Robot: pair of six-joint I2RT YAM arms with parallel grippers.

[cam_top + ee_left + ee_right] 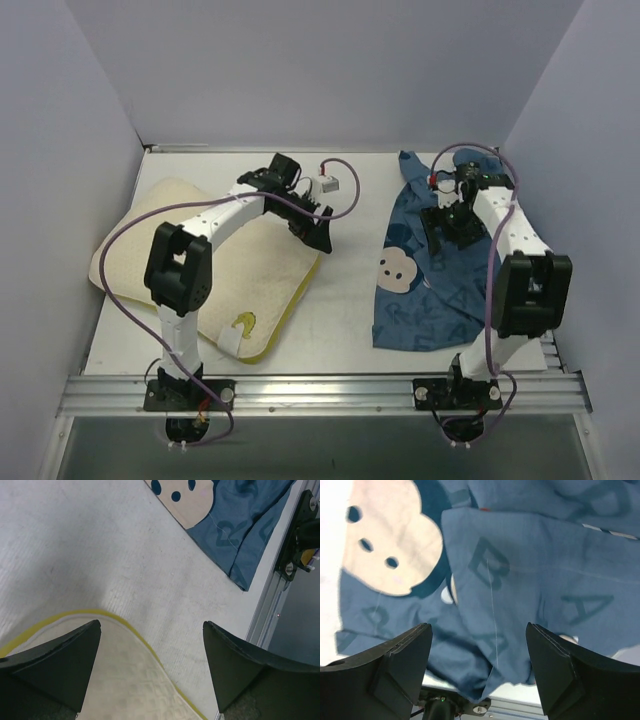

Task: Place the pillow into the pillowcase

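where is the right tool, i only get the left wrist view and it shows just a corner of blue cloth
Observer: It hangs over the far half of the pillowcase. The right tool is open, with nothing between its fingers.
Operator: can you see the case's mouth
Observer: No opening shows. The cloth lies bunched and folded over itself, running from the far edge toward the near rail.
Operator: and how does the pillow lie
Observer: The pillow lies flat on the left half of the table, apart from the pillowcase. The left arm crosses above it, and the left tool is over its right corner.
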